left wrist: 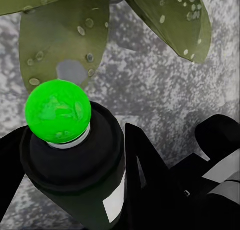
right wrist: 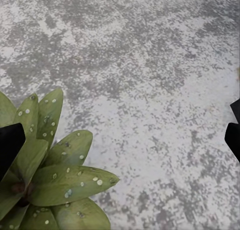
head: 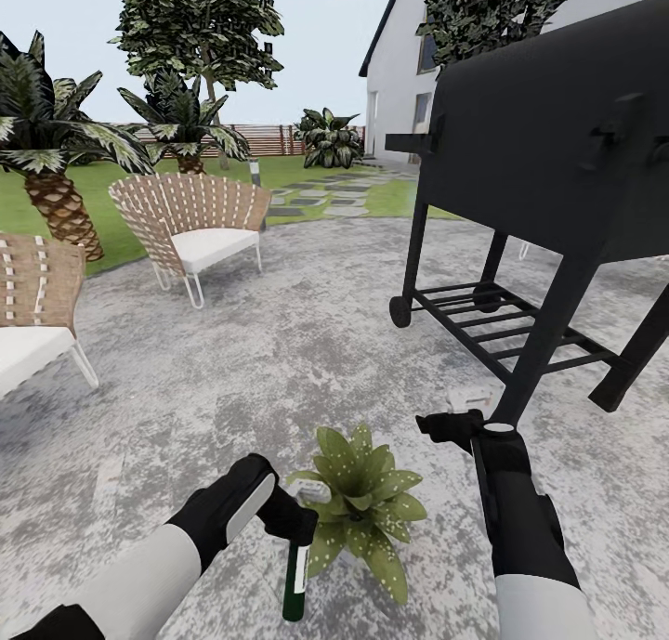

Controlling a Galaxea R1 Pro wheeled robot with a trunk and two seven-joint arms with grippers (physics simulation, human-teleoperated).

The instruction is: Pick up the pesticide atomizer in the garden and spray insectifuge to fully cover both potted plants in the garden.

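My left gripper [head: 290,521] is shut on the pesticide atomizer [head: 295,580]. The dark bottle hangs down from it, and the white spray head [head: 312,489] sits right against the leaves. One potted plant [head: 364,508], a rosette of speckled green leaves, stands on the grey paving just right of that gripper. In the left wrist view the bottle [left wrist: 75,162] fills the space between the black fingers [left wrist: 142,172], with a bright green ball [left wrist: 57,116] on its end and leaves [left wrist: 65,39] close behind. My right gripper [head: 446,426] is open, above and right of the plant [right wrist: 55,182], holding nothing.
A black barbecue grill [head: 557,148] on legs stands close on the right, with a small white object [head: 469,398] by its leg. Two wicker chairs [head: 200,217] [head: 28,315] sit to the left. Beyond are palms [head: 56,157], lawn, a wooden fence [head: 269,138] and a white house [head: 395,73].
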